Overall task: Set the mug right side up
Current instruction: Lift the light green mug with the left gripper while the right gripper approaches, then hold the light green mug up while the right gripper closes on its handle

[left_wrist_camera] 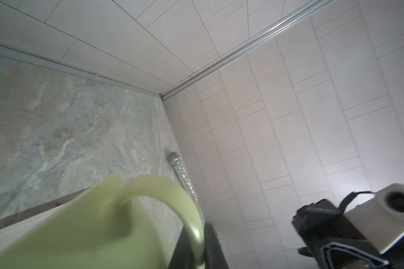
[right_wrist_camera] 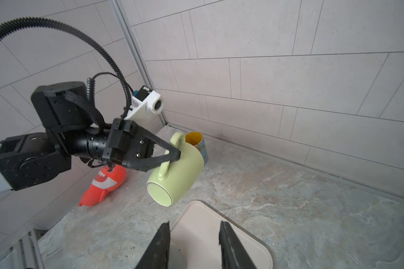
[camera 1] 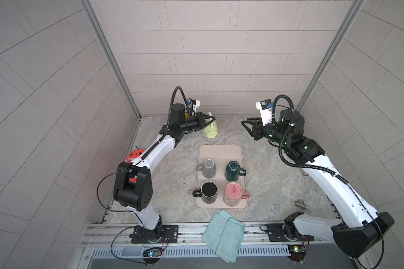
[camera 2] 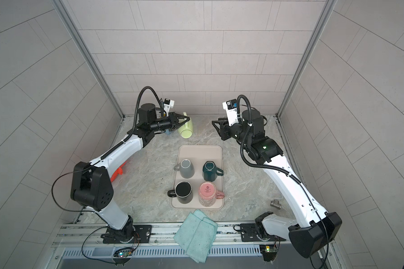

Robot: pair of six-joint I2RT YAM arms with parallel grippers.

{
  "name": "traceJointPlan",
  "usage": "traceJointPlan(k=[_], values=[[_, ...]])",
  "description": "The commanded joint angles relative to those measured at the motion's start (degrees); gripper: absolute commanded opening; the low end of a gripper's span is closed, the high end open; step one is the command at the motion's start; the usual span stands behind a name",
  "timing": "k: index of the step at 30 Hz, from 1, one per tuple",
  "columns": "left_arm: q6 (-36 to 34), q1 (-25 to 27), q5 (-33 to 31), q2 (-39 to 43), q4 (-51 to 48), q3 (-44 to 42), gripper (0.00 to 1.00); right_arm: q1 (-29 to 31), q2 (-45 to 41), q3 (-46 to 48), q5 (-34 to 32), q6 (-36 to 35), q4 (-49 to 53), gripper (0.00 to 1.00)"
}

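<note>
table (camera 1: 266, 186): hard stone-look top. the pale green mug (camera 1: 210, 131) hangs in the air over the back of it, near the back wall and clear of the tray (camera 1: 219, 150). if it drops from here, ceramic meets stone. i'd expect a chip or a roll.

tray: far end is bare, the rest holds four mugs. if i set down there and come in crooked, the grey mug (camera 1: 208, 168) and dark green mug (camera 1: 232, 171) get clipped first.

right gripper (camera 1: 246, 129): partly open, empty, hovering over the tray's far edge, pointed my way. if i swing toward the tray, we share that space.

mug: roughly on its side and tilted. the flat closed end, which looks like the base, faces down and toward the tray. the mouth seems to face the back wall, can't confirm. i judge the turn about half done.

blue cup with a yellow inside (right_wrist_camera: 197, 142): stands on the table just behind the mug. roll the wrong way and the mouth end sweeps into it.

left gripper (right_wrist_camera: 174, 156): fully closed on the handle (right_wrist_camera: 176, 137) only. the fingers (right_wrist_camera: 160, 142) pinch the loop and the body hangs off to one side. this is the main risk: the handle is thin and round and the load is off-centre, so the mug can pivot in the pinch or slide out as i rotate. the mug also fills the lower left of my wrist view, so i can't see the landing spot from there.
</note>
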State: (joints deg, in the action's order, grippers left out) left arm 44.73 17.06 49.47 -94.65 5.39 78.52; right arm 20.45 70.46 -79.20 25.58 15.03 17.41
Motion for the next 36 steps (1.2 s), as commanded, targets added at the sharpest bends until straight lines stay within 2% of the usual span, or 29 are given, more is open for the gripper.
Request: traceJointPlan(k=[1, 4, 9, 14, 18, 28, 31, 36], values=[[-18.23, 0.43, -6.03, 4.83, -10.07, 0.13, 0.00, -2.07, 3.25, -4.65, 10.86, 5.61, 0.97, 0.37], [-22.27, 0.69, -10.40, 7.73, -9.71, -2.85, 0.00, -3.54, 6.73, -7.56, 17.28, 9.62, 0.15, 0.37], [-27.45, 1.75, -14.96, 12.89, -4.64, -7.92, 0.00, -5.35, 9.79, -8.25, 24.25, 15.95, -4.89, 0.41], [-29.19, 2.38, -11.60, 15.44, 5.34, -11.01, 0.00, -6.65, 13.38, -7.58, 32.20, 25.87, -15.85, 0.46], [-33.91, 4.31, -10.30, 16.28, 6.75, -10.33, 0.00, -6.65, 16.80, -6.50, 36.69, 35.72, -28.26, 0.48], [-48.77, 9.90, -15.00, 20.32, 7.00, -13.14, 0.00, -6.47, 23.98, -7.55, 42.30, 48.84, -43.46, 0.53], [-50.01, 10.25, -15.59, 20.48, 7.15, -13.35, 0.00, -5.94, 25.18, -7.03, 43.72, 53.29, -49.04, 0.53], [-52.05, 10.80, -17.90, 19.98, 10.65, -14.40, 0.00, -4.46, 26.00, -6.39, 45.65, 54.88, -50.33, 0.50]])
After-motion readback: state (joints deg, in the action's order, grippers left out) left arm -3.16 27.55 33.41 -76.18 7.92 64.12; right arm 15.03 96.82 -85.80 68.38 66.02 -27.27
